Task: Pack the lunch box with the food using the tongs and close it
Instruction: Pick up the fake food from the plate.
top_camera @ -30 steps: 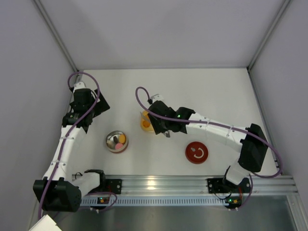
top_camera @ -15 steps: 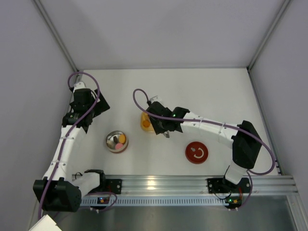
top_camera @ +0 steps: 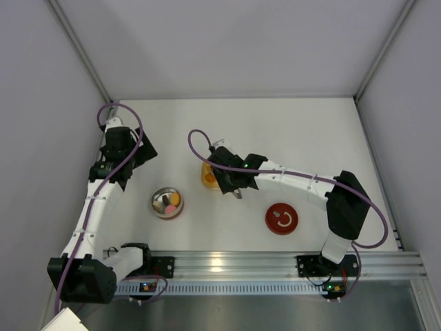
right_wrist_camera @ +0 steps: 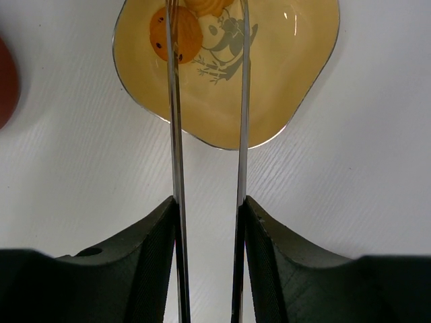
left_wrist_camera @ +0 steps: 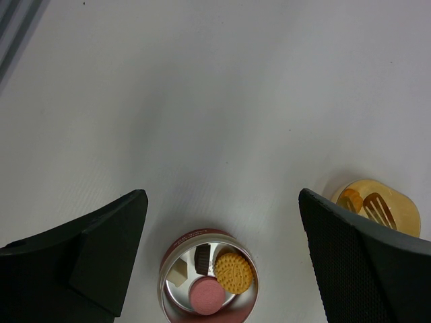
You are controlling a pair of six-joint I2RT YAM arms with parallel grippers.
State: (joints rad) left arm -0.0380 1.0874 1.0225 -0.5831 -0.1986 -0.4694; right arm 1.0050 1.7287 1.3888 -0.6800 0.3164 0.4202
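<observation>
The lunch box stands open on the table, left of centre. In the left wrist view the lunch box holds food: an orange biscuit, a pink round, a dark brown piece and a pale piece. My left gripper hangs open behind it, holding nothing. My right gripper is shut on the tongs, whose two arms reach over the yellow dish. The left arm crosses an orange biscuit. In the top view my right gripper covers the dish's right side.
The flat red disc with a white mark lies right of centre, near the front rail. The yellow dish sits between the lunch box and that disc. Grey walls close the table on the left, back and right.
My right arm has shifted a little to the left, further over the yellow dish, with the tongs still held. The left arm and the lunch box have not moved.
</observation>
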